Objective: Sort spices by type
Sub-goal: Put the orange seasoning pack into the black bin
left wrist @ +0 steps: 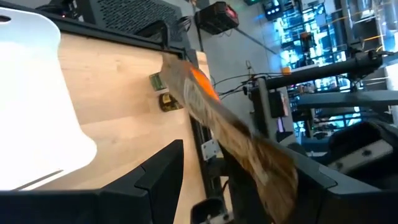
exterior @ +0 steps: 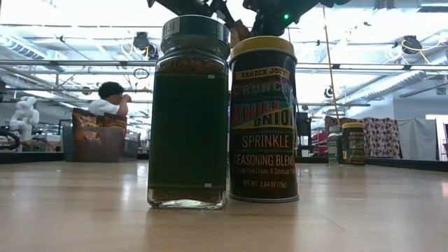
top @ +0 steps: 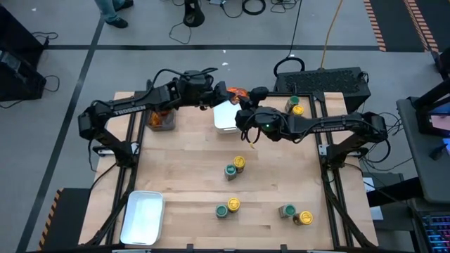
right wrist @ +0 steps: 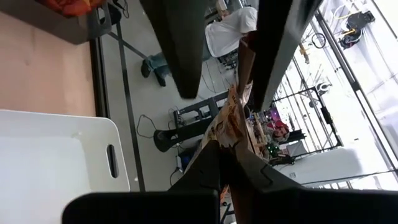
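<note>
With the left hand (top: pixel 223 93) still part open around it, the right hand (top: pixel 242 105) pinches one spice packet (top: pixel 237 92) over the far tray (top: pixel 225 116); uneven pulling could rip it.

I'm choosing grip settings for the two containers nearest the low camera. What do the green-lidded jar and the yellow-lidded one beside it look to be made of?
The green-lidded clear jar looks like glass: thick see-through base and walls showing the contents. The yellow-lidded printed canister is opaque with a glossy wrapped label; probably metal or card, I can't tell which.

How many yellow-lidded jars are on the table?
4: one at the far right corner, one mid-table, one front-centre, one front-right. The arms may hide others.
</note>
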